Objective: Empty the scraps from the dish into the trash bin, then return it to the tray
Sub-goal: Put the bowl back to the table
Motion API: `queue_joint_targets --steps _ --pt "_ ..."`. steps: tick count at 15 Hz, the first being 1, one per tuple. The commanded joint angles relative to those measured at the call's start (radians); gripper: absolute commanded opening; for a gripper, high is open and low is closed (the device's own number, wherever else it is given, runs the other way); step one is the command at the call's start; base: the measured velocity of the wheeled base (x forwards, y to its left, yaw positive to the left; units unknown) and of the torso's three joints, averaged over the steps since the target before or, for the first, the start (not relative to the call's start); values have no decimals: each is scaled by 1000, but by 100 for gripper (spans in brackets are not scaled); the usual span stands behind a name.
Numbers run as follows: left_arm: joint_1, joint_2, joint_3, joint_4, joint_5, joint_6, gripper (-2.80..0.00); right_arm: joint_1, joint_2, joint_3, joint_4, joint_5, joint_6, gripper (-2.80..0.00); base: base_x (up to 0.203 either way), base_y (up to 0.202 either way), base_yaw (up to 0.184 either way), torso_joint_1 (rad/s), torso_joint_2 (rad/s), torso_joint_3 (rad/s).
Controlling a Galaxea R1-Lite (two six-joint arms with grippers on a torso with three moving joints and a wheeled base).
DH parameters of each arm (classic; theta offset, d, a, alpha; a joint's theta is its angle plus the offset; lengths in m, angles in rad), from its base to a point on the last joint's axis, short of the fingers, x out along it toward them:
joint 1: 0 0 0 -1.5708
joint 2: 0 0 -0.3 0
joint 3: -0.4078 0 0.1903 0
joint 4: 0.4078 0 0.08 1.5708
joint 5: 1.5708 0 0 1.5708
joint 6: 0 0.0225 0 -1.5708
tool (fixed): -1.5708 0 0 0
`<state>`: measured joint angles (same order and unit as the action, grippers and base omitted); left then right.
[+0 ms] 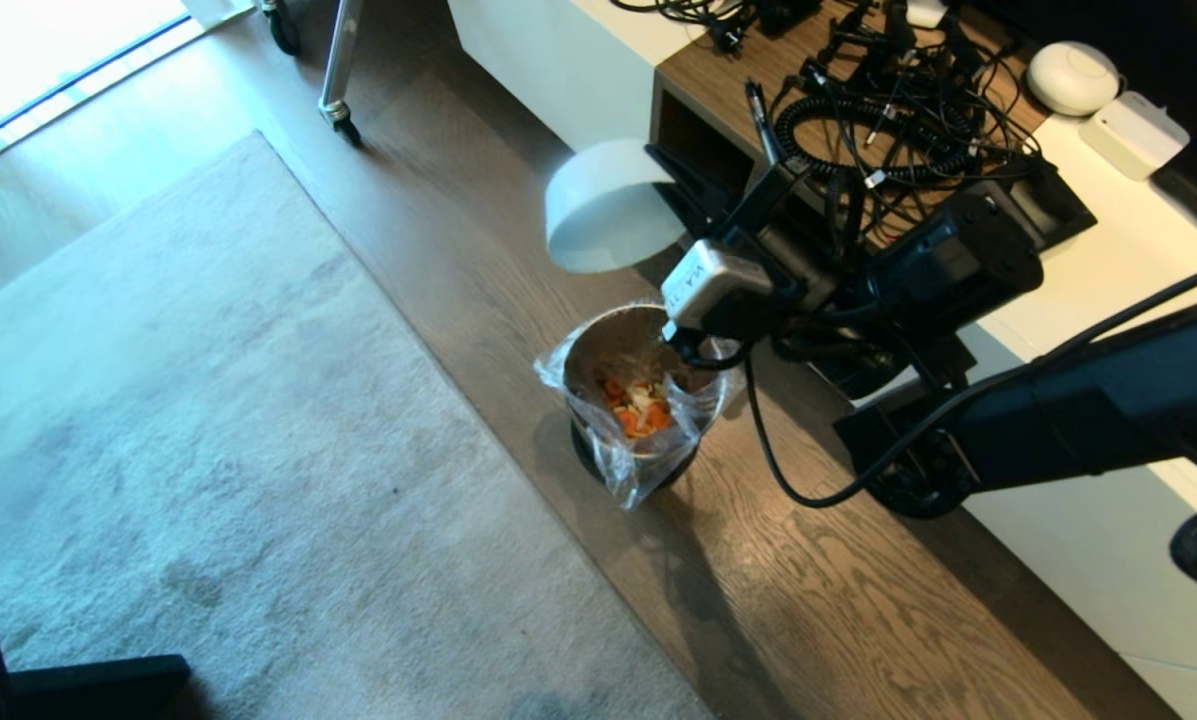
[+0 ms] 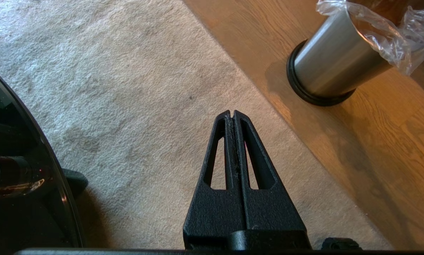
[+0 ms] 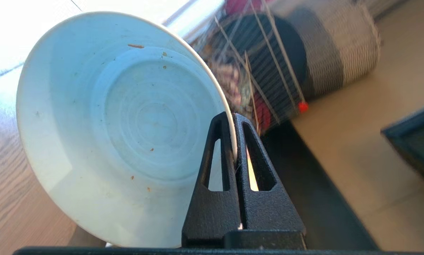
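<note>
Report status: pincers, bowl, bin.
Right pincer shut on bowl rim, tipped above trash bin. Scraps in liner. Left pincer shut, idle over carpet.

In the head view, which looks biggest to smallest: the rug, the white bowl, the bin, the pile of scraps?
1. Rug, by far.
2. Bin.
3. White bowl, though the raised bowl is nearer the camera.
4. Scraps.

- The grey housing [image 1: 710, 283] on the right arm's wrist carries a few dark printed marks, too small and too tilted to read.
- No other text, brand, number or sign can be read in the head view or in either wrist view.
</note>
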<state>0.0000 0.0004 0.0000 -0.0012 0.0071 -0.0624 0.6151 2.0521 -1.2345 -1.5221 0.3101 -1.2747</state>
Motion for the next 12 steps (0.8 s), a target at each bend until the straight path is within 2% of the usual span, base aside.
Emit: queue_joint_targets --steps 1,6,9,12 --pt "0 0 0 0 1 -1 -280 -1 -2 0 -44 -82 21 -280 0 0 0 0 0 0" --pt "0 0 0 0 1 -1 -280 -6 -15 58 -44 -403 102 -280 0 0 0 0 0 0" --pt "0 0 0 0 1 -1 -280 -7 -55 188 -44 -543 169 -280 0 0 0 0 0 0" --pt "0 0 0 0 1 -1 -280 -9 -112 282 -41 -648 224 -280 0 0 0 0 0 0"
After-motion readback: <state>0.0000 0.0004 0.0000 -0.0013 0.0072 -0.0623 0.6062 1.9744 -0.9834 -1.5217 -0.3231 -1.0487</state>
